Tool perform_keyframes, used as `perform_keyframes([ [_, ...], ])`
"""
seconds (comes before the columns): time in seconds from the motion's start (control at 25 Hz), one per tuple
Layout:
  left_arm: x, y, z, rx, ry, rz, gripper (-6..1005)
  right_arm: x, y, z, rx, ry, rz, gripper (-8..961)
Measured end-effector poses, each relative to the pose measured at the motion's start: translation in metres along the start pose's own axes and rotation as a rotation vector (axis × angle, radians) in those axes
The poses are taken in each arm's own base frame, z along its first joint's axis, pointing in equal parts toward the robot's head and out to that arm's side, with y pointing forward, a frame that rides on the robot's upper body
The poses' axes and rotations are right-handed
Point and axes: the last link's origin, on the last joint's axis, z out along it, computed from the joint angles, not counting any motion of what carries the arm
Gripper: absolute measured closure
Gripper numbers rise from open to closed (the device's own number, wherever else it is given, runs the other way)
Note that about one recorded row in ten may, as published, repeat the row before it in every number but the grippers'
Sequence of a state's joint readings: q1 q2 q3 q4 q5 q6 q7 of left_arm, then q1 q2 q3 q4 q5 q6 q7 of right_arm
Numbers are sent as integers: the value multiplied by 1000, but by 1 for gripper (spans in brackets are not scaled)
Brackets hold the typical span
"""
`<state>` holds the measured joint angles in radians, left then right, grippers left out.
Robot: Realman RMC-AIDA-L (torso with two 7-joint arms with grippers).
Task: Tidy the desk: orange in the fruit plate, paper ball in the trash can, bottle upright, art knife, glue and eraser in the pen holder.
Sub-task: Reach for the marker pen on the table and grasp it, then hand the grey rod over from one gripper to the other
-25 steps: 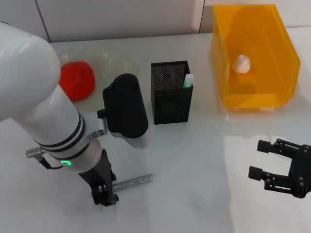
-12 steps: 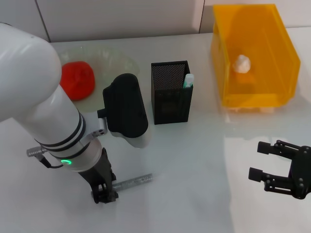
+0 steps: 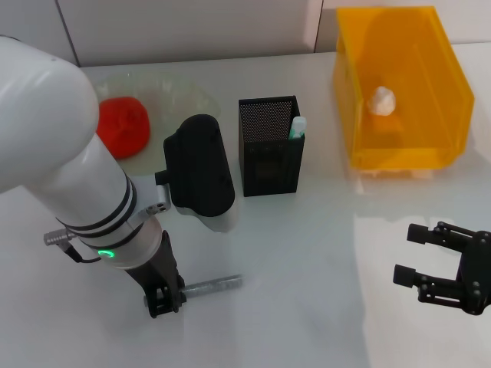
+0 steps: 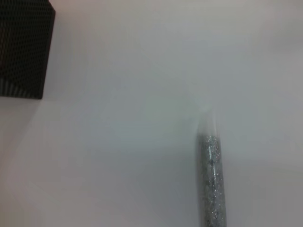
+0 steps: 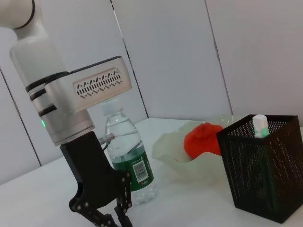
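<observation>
So the left gripper (image 3: 163,300) is down at the near end of the art knife (image 3: 211,287), which lies flat with its long axis running off toward the idle, splayed-open right gripper (image 3: 443,277), though whether it's actually clamped I can't tell.

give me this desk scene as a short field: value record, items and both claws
orange: in the fruit plate
paper ball: in the trash can
glue: upright in the pen holder
bottle: standing upright
art knife: lying on the desk
eraser: not visible
left claw: down at one end of the art knife
right claw: open, empty, apart from everything
</observation>
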<state>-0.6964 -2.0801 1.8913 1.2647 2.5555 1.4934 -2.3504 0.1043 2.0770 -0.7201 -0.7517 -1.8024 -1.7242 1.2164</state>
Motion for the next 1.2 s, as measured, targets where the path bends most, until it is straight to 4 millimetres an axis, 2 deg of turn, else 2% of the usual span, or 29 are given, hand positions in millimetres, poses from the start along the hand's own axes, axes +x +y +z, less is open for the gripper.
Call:
perform_keyframes([
  [0.28,0,1,1,-7,-1,2,845,0,0,0,-1,-1,1,168],
  [0.48,3,4,-2,-12,15,10,845,-1,0,-1,-1,-9,3,168],
  [0.76,10,6,-10,-30,75,4,847,-12,1,-22,41,-157,27,168],
  [0.88,16,5,-20,-52,173,-14,856,-21,-1,-37,89,-290,34,168],
  [1.2,9,2,-10,-70,158,-29,881,-23,-2,-38,96,-307,25,168],
])
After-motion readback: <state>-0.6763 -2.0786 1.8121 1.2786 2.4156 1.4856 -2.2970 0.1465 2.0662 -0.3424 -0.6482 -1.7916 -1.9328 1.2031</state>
